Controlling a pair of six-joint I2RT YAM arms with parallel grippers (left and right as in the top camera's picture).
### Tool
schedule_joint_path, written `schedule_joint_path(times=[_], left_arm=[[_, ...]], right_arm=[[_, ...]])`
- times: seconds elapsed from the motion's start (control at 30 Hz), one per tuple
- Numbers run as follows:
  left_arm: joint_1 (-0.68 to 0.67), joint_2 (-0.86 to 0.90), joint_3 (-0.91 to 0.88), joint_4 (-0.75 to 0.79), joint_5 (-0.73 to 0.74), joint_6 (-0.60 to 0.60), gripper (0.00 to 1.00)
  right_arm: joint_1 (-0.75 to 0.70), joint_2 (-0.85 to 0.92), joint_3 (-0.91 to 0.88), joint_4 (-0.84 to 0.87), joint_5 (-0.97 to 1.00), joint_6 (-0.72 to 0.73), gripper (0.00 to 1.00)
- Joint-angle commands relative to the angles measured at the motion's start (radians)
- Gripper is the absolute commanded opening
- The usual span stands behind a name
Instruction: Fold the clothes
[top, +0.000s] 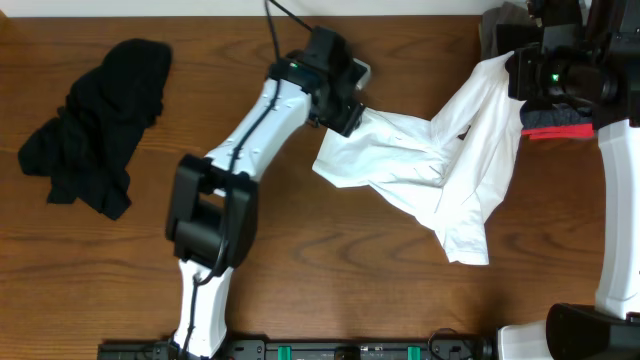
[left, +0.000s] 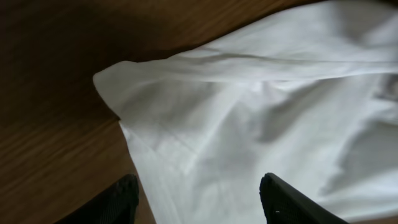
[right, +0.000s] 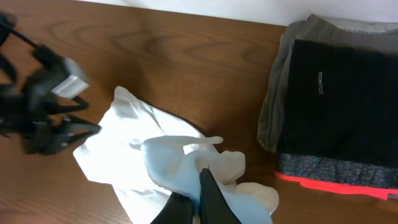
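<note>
While right gripper (right: 196, 202) pinches the white shirt (top: 440, 170), spread left gripper (left: 199, 194) seemingly hovers above.

Soft matt cloth on the white shirt (top: 400, 160), thin and creased, over a table (top: 330, 280) of dark, grainy wood with a faint sheen. Upper left, the black garment (top: 100, 125) is dull crumpled fabric. The left arm (top: 258, 122) shows smooth, glossy white plastic.

Small white print on folded black garment (right: 342, 99), unreadable.
</note>
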Motion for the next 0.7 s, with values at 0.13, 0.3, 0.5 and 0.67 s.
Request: schedule_joint_path(times=[0.13, 0.3, 0.5, 0.67], left_arm=[[0.0, 0.073, 0.002, 0.079, -0.15, 0.012, 0.64], [0.003, 0.086, 0.002, 0.129, -0.15, 0.011, 0.65], [0.003, 0.125, 0.002, 0.172, -0.148, -0.034, 0.72], [0.003, 0.153, 0.002, 0.172, -0.149, -0.041, 0.72]], right_arm=[[-0.002, -0.001, 0.0, -0.003, -0.015, -0.023, 0.01], [-0.002, -0.001, -0.001, -0.004, -0.015, -0.023, 0.02], [-0.002, -0.001, -0.001, -0.008, -0.014, -0.031, 0.02], [-0.002, -0.001, -0.001, -0.011, -0.014, -0.034, 0.04]])
